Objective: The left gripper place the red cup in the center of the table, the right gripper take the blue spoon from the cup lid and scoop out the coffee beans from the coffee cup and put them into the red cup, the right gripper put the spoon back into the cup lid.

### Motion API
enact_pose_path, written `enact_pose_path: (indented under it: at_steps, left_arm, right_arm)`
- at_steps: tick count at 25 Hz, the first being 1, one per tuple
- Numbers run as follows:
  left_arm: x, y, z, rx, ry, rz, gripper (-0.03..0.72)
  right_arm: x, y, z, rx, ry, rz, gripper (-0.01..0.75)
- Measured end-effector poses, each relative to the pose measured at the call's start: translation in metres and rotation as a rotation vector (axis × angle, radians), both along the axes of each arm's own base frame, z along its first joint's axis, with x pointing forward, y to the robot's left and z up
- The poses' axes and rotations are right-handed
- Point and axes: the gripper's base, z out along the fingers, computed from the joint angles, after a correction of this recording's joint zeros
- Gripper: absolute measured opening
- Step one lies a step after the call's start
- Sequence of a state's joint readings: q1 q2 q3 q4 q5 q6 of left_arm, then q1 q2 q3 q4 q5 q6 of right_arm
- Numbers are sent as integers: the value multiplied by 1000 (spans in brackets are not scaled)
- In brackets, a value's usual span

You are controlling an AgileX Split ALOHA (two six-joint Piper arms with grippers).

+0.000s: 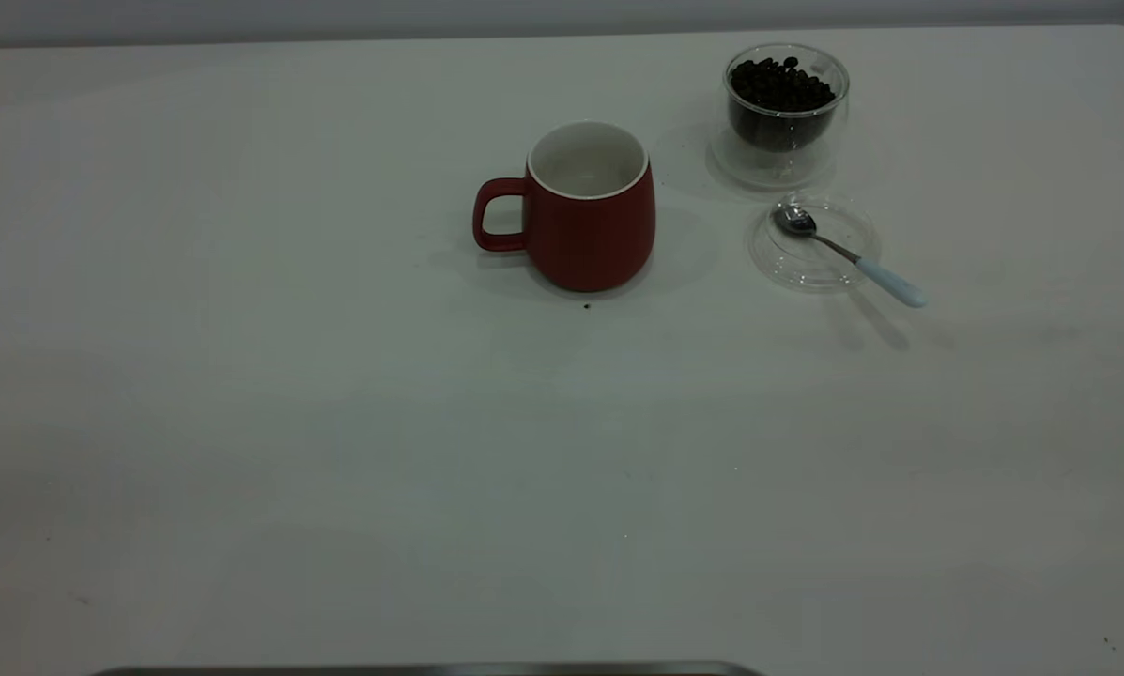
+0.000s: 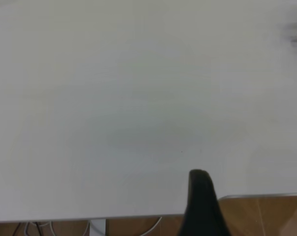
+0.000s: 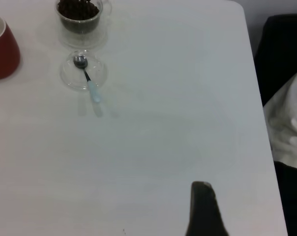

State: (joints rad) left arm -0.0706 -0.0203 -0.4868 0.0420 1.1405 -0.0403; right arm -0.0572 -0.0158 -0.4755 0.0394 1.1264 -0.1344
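- Take the dark red ceramic mug with the white inside as your landmark: it stands upright near the middle of the plain white bench, loop handle turned away from the glass pieces, and it looks empty
- The clear double-walled glass cup sits just beyond the mug on the side opposite the handle, well apart from it, filled with dark roasted coffee beans
- The flat round clear glass lid lies on that same side of the mug, nearer the camera than the glass cup and almost touching its base
- The small teaspoon with a shiny metal bowl and pale blue handle rests with its bowl in the lid; its long axis runs out over the rim, handle pointing away from the mug
- Your right claw shows one black finger only, held back far from the lid, so you cannot tell how wide it stands; the handle end faces it
- Your left claw hangs at the bench edge far from the mug, likewise one finger, width unknown
- Judging by the mug's spot, the spoon pickup falls to your right arm, the nearer one
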Motion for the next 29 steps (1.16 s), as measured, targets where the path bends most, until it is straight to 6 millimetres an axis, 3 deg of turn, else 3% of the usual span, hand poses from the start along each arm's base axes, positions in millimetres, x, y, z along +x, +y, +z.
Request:
enact_pose_path:
  at_steps: [20, 29]
  left_arm:
    - [0, 0, 0, 0, 0, 0, 587]
    - [0, 0, 0, -1, 0, 1, 587]
  right_arm:
    - [0, 0, 0, 11, 0, 2, 530]
    - [0, 0, 0, 13, 0, 1, 493]
